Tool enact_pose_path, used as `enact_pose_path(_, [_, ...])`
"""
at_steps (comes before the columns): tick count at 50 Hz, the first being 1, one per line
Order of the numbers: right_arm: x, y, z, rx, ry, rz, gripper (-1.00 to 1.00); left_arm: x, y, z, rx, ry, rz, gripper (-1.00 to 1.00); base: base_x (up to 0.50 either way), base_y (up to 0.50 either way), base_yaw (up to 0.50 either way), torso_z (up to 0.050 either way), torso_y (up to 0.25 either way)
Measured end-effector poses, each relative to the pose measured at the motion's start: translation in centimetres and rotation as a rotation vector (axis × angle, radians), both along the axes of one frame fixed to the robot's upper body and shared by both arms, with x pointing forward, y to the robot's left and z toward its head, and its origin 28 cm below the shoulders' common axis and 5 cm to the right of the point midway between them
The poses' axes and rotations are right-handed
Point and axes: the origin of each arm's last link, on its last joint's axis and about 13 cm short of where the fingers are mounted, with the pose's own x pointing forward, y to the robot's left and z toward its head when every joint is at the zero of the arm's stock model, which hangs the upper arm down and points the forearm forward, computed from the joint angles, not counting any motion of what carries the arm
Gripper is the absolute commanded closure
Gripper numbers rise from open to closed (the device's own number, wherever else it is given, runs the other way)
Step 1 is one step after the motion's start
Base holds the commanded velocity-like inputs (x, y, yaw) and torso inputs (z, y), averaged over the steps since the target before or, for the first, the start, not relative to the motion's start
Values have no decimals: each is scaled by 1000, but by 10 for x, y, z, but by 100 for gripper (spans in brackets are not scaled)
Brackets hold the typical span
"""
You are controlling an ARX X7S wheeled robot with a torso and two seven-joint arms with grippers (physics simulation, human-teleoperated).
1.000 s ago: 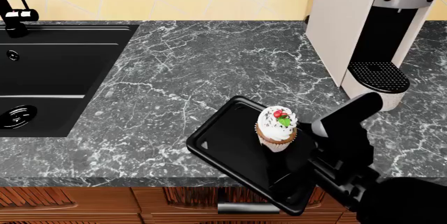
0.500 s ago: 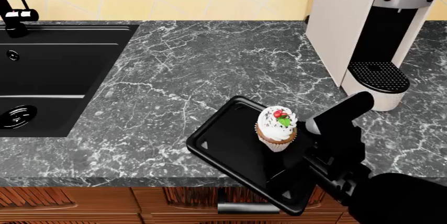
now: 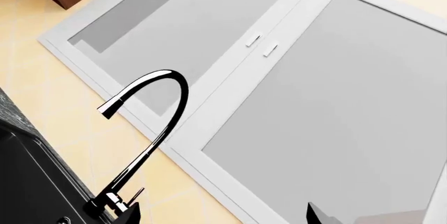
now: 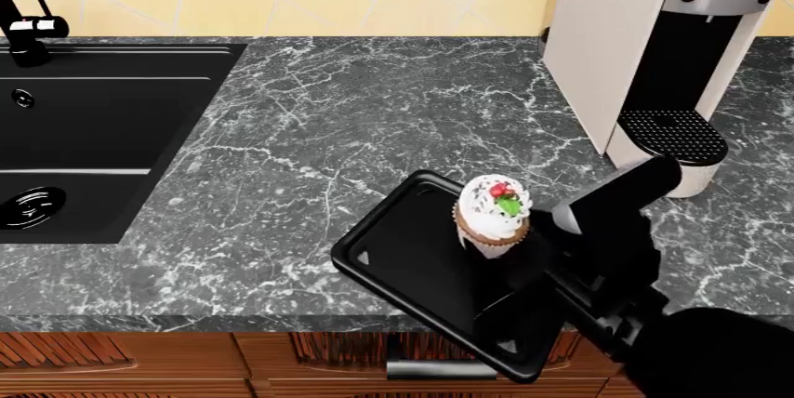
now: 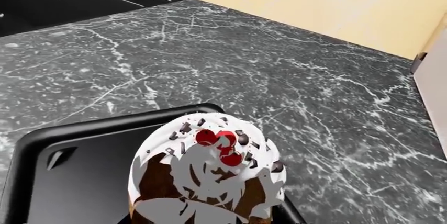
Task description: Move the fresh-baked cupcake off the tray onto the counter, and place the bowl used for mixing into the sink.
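Observation:
The cupcake (image 4: 493, 215), white frosting with red berries, hangs just above the black tray (image 4: 397, 249) at the counter's (image 4: 372, 110) front edge. My right gripper (image 4: 522, 251) reaches in from the right and is shut on the cupcake's wrapper. In the right wrist view the cupcake (image 5: 209, 174) fills the near centre over the tray (image 5: 77, 182) and hides the jaws. My left gripper (image 3: 222, 216) is open and empty, held up facing the wall by the faucet (image 3: 140, 145). The black sink (image 4: 99, 128) lies at the far left. The bowl is out of view.
A white and black coffee machine (image 4: 657, 54) stands at the back right, close behind my right arm. The tray overhangs the counter's front edge above wooden drawers (image 4: 186, 361). White-framed cabinet panels (image 3: 314, 103) show behind the faucet.
The cupcake has risen a little off the tray, held by my right gripper, which shifted slightly back and up. The tray has stayed put.

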Motion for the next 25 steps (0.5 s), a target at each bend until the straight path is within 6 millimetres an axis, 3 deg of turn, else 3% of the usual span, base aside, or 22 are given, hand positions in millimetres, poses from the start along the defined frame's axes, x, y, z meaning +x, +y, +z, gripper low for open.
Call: enact_pose_path(25, [-28,-23,52,8,-143,-120,100,1,0,0,3,3,-1,-100,0,0,0,0,0])
